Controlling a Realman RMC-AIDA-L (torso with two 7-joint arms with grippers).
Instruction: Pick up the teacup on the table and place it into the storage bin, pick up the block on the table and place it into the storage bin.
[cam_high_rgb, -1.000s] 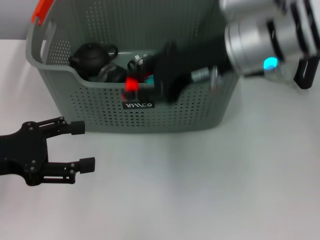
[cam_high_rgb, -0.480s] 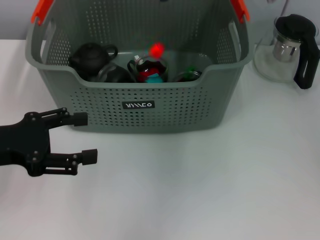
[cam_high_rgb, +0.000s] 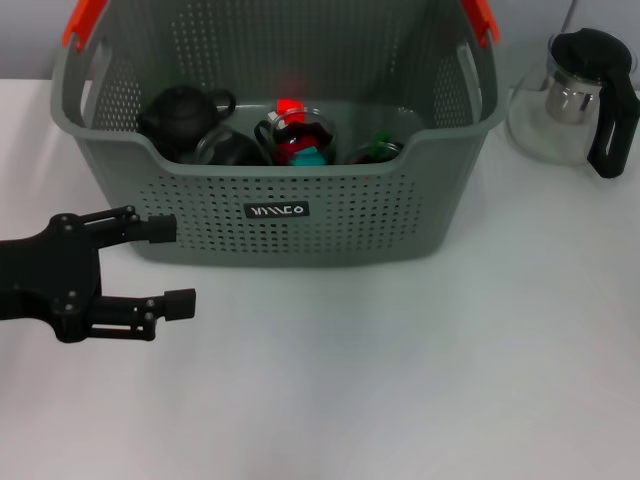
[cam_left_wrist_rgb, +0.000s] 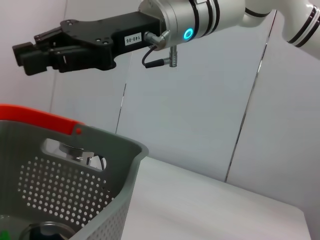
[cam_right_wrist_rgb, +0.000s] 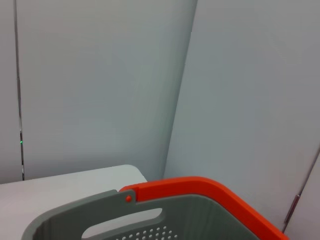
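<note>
The grey-green storage bin (cam_high_rgb: 380, 215) stands at the back of the white table; its rim also shows in the left wrist view (cam_left_wrist_rgb: 75, 195) and the right wrist view (cam_right_wrist_rgb: 200, 190). Inside it a small red block (cam_high_rgb: 290, 107) sits at the rim of a glass teacup (cam_high_rgb: 300, 138); whether it rests there I cannot tell. My left gripper (cam_high_rgb: 170, 266) hovers open and empty just in front of the bin's left front corner. My right gripper (cam_left_wrist_rgb: 27, 56) is out of the head view; the left wrist view shows it high above the bin, holding nothing.
The bin also holds a black teapot (cam_high_rgb: 180, 112), a dark glass cup (cam_high_rgb: 228, 148), and teal and green pieces. A glass kettle with a black handle (cam_high_rgb: 585, 95) stands right of the bin. Bare white table lies in front.
My right arm, over the bin with the red block a second ago, has lifted out of the head view. The block was let go and has dropped into the bin. My left gripper barely moved.
</note>
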